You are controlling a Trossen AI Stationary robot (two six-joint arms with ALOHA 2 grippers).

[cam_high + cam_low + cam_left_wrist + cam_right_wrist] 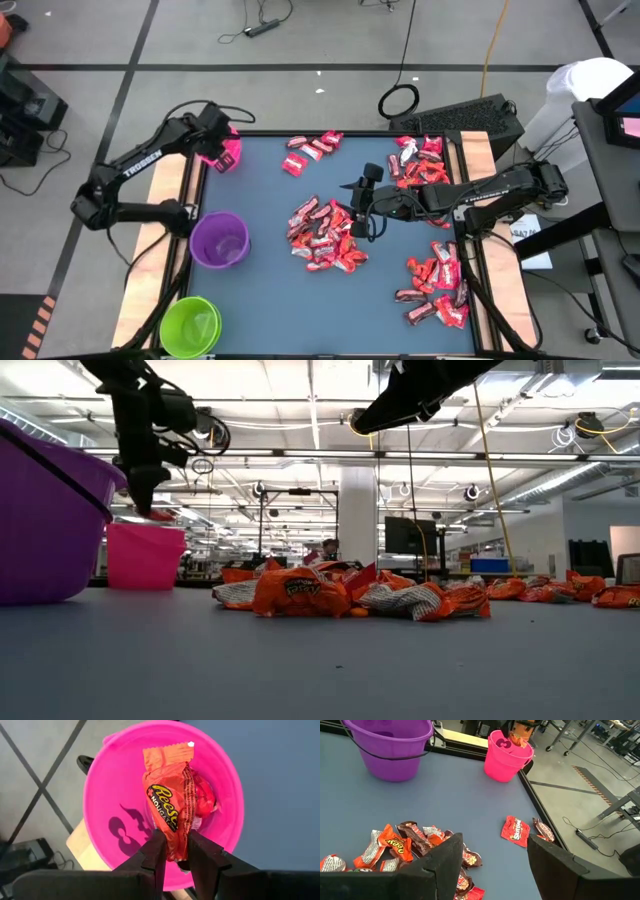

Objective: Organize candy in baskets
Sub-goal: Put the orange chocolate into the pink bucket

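Note:
Held by my left gripper (pixel 176 857), an orange wrapped candy (pixel 167 802) hangs over the pink basket (pixel 226 152) at the table's far left corner. A red candy (pixel 205 800) lies inside the basket. The purple basket (pixel 220 240) and the green basket (pixel 190 325) stand along the left side. Near the table's middle lies a pile of candy (pixel 325 235). My right gripper (pixel 362 205) hovers open above the pile's right edge, with nothing between its fingers (pixel 445 862). My left gripper pinches the orange candy by one end of its wrapper (pixel 175 847) between its two fingers. The fingers slant steeply down from above, and the candy runs on in line with them. It hangs below the fingertips, lifted clear, inside the mouth of the pink basket.
More candy lies at the far edge (pixel 310 150), the far right (pixel 420 160) and the near right (pixel 435 285). Wooden strips (pixel 165 200) border the table's left and right sides. A black box (pixel 470 115) stands behind the far right corner.

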